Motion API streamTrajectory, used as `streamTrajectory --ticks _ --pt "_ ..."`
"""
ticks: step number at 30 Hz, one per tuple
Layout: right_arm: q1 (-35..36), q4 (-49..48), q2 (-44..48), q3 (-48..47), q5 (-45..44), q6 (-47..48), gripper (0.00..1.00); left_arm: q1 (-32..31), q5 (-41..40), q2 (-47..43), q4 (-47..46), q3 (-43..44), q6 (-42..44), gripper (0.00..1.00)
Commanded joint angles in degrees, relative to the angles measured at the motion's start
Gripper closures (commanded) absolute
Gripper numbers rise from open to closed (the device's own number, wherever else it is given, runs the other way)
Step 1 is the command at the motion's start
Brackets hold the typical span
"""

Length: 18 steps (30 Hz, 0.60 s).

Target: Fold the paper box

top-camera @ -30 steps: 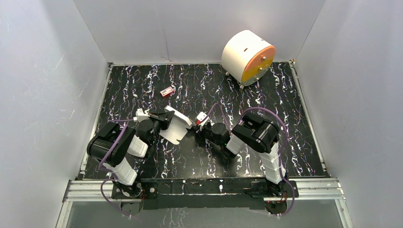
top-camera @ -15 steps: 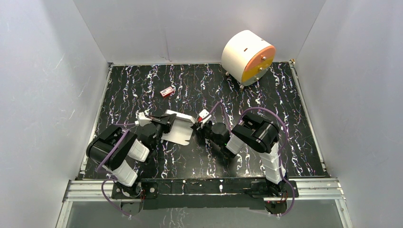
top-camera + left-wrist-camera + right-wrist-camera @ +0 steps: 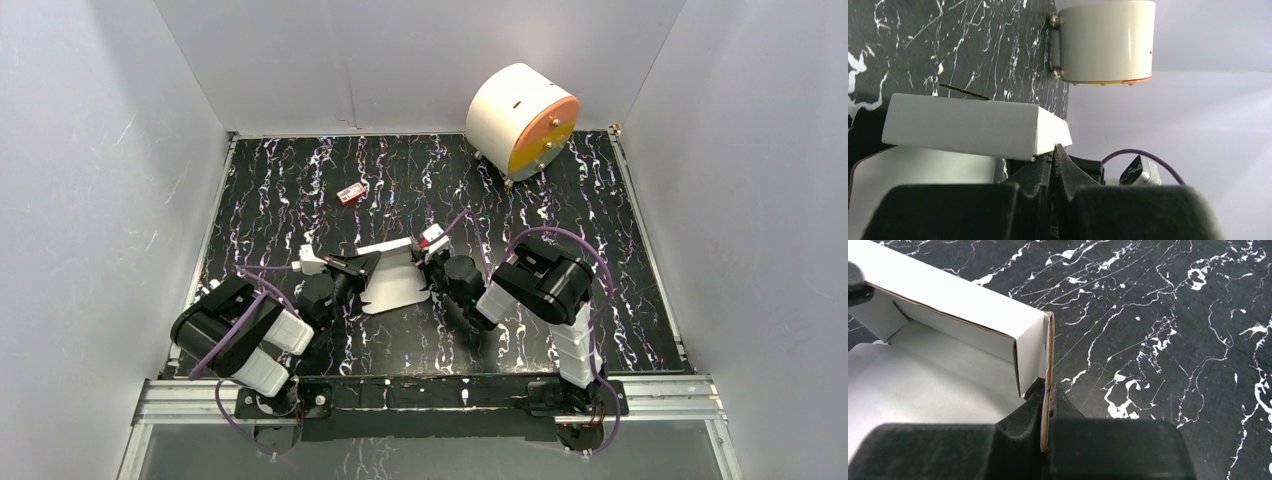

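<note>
**Now both hands pinch the paper box at mid-counter**

From above, the paper box (image 3: 392,278) sits near the middle of the black, white-veined counter (image 3: 300,180), between the two arms. It is partly formed: a raised white wall runs along its far side and a flat flap with a rounded edge reaches toward the arm bases. The left hand (image 3: 362,268) meets its left edge and the right hand (image 3: 428,262) its right end. A big white cylinder with an orange face (image 3: 522,118) stands well apart at the far right corner. A tiny red item (image 3: 351,193) lies apart on the far left part of the counter.

From the left wrist, the left hand (image 3: 1054,152) has its fingers pressed together. Their tips are at the lower edge of the box's (image 3: 963,125) end panel, pinching it as far as this view shows. The long white wall stretches away to the left, with a flat white flap beneath it. The cylinder (image 3: 1103,42) stands beyond, at the counter's (image 3: 973,45) edge.

From the right wrist, the right hand (image 3: 1048,390) is closed on a thin, brown-edged flap at the corner of the box (image 3: 948,305). The card stands upright between the two fingers. The open white inside of the box lies to the left, and bare counter (image 3: 1158,315) lies to the right.
</note>
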<state>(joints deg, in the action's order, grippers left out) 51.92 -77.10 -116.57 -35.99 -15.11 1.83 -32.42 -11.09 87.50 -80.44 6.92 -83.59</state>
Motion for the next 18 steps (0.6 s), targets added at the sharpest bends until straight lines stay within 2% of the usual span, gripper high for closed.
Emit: streamTrajectory --ticks 1,5,13,14,18 --pt "0.04 3.99 2.37 -2.34 -1.85 0.60 1.00 -2.15 -0.56 -2.50 -2.19 -0.83 0.90 1.00" --pt "-0.04 4.63 1.08 -2.24 -1.43 1.53 1.00 -3.34 -0.81 -1.66 -2.26 -1.39 0.93 1.00" --pt "0.00 -0.82 -3.36 -0.66 2.79 4.81 1.00 -3.81 -2.26 -1.02 -3.15 -2.61 3.31 1.00" --pt "0.02 -0.74 -3.28 -0.66 3.18 4.91 1.00 -3.79 -2.68 -1.30 -2.99 -2.45 4.60 0.99" --pt "0.02 1.24 -2.55 -0.86 4.57 5.05 1.00 -3.18 2.26 -0.62 1.83 2.40 10.55 0.79"
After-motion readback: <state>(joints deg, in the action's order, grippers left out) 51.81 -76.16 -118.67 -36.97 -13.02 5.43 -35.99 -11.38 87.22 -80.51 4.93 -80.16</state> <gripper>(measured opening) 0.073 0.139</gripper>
